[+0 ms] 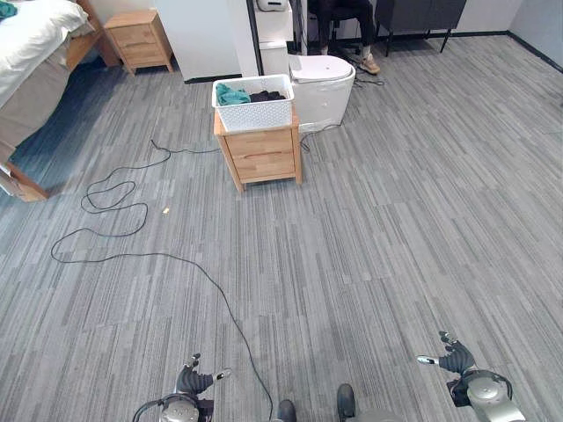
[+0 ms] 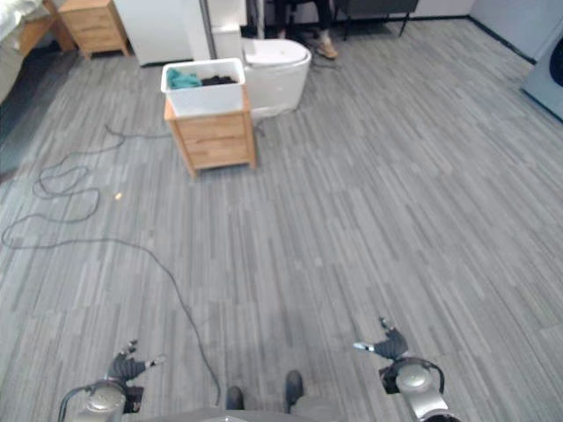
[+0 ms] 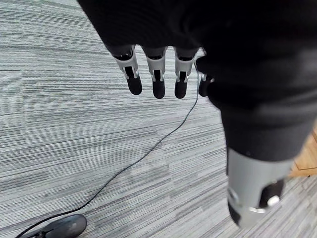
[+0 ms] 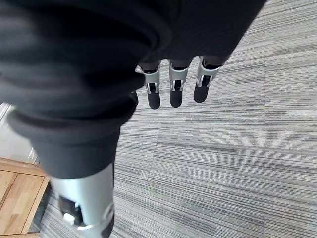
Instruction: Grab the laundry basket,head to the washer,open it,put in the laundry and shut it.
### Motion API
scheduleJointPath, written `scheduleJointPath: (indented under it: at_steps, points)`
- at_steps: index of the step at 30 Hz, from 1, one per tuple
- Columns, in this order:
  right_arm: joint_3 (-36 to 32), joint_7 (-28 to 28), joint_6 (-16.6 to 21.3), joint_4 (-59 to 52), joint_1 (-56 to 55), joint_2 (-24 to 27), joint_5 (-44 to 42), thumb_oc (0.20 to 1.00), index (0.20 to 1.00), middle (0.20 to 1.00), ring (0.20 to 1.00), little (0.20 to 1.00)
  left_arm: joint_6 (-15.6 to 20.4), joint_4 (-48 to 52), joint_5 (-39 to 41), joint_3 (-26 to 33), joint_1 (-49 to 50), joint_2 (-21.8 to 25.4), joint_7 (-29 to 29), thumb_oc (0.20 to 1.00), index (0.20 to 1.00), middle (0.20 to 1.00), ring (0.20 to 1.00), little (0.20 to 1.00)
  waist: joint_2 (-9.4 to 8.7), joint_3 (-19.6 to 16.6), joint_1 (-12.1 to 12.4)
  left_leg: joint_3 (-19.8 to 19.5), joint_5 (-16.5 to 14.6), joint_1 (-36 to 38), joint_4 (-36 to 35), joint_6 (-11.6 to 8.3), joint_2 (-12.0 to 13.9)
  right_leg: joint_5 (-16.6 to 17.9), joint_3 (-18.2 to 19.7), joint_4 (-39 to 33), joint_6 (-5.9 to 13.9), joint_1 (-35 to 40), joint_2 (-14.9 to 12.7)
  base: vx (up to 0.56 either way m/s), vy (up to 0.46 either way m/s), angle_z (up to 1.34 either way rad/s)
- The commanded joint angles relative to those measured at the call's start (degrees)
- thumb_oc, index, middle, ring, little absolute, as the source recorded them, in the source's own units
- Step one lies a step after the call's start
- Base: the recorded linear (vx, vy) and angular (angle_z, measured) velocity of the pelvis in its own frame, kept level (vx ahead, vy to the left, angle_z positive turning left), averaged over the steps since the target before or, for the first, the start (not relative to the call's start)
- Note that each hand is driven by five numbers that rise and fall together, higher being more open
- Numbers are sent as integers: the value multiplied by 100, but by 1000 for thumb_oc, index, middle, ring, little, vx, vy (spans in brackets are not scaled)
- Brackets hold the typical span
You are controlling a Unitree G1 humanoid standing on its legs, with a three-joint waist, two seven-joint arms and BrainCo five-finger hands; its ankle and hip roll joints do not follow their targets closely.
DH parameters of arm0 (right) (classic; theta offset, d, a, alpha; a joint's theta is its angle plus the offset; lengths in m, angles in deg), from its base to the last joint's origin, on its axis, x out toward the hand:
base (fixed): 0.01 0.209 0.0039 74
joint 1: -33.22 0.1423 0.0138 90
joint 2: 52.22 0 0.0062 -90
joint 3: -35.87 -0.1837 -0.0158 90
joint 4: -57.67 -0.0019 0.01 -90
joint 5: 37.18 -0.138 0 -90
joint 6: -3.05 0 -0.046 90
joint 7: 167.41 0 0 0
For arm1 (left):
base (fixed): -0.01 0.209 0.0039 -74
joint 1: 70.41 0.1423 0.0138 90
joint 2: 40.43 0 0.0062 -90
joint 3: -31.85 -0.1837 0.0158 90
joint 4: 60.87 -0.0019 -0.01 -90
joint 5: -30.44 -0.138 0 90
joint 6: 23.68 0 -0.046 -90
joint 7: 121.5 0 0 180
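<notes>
White laundry basket (image 1: 255,107) upright on wooden nightstand (image 1: 261,154), clothes (image 1: 232,94) inside

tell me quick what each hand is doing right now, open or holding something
Left hand: open, fingers straight over the grey floor, holding nothing.
Right hand: open, fingers straight, holding nothing.

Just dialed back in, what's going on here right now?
Nothing is being handled yet. The left hand and right hand hang low and open, holding nothing, over bare grey floor. The white laundry basket, with teal and dark clothes in it, sits untouched on a small wooden nightstand across the room. A white rounded toilet stands just behind it, lid shut. A person sits on a chair further back. The grab step has not begun.
</notes>
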Motion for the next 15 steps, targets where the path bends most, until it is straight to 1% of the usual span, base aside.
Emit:
scheduleJointPath:
  at_steps: [1,5,11,15]
  points:
    - [-4,-100,96,157,266,-79,-70,1000,1000,1000,1000,1000,143,26,287,96,-242,94,-113,1000,1000,1000,1000,1000,-348,7,17,-32,-293,-442,426,-151,-133,-797,14,23,344,245,-212,9,0,24]
    - [-103,-133,62,227,245,-146,-188,1000,1000,1000,1000,1000,132,101,354,71,-289,83,-112,1000,1000,1000,1000,1000,-359,5,8,-6,-342,-478,463,-129,-141,-811,-97,49,371,255,-238,51,28,31]
    - [-167,-152,30,239,281,-251,-317,1000,1000,1000,1000,1000,119,164,393,121,-317,138,-149,1000,1000,1000,1000,1000,-416,13,29,36,-478,-534,572,-53,-186,-846,-101,138,426,250,-330,62,91,4]
    - [-104,-159,-22,201,387,-330,-290,1000,1000,1000,1000,1000,110,266,384,215,-306,295,-198,1000,1000,1000,1000,1000,-495,90,109,73,-700,-734,877,70,-246,-901,-39,549,519,6,-484,45,123,-10]
